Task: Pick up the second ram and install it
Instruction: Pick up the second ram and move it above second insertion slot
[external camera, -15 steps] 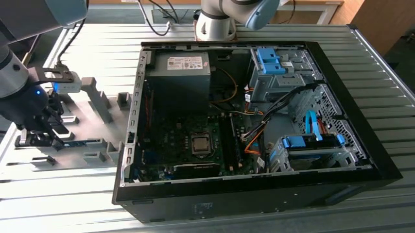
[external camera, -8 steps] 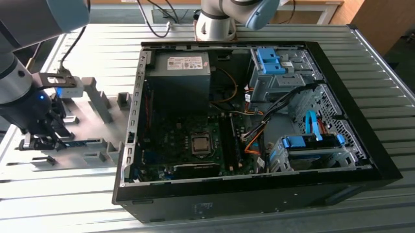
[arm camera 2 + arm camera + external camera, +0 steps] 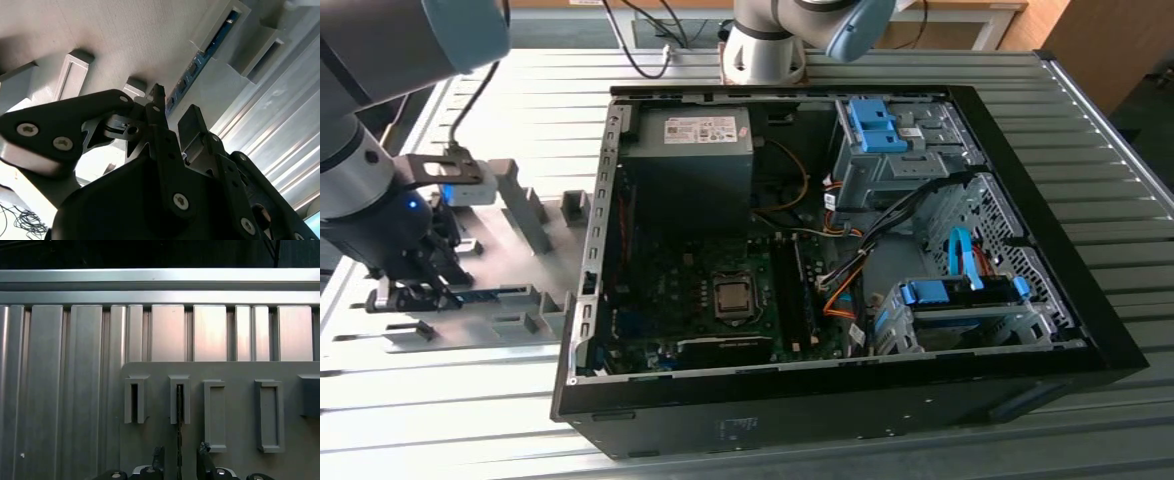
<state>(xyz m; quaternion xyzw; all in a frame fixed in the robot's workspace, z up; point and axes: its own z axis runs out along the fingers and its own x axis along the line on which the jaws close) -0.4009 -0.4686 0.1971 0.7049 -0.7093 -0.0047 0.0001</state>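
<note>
1. A ribbed aluminium bench point(image 3: 454, 420) carries an open black computer case point(image 3: 854, 410) across its middle.
2. The grey arm point(image 3: 360, 190) reaches down at the bench's edge on the exterior view's left, wrist vertical over a grey fixture plate point(image 3: 487, 262).
3. The gripper point(image 3: 180, 455) has its claws apart, one on each side of the stick.
4. The second ram point(image 3: 179, 435) stands on edge in a slotted block point(image 3: 173, 400) on the plate.
</note>
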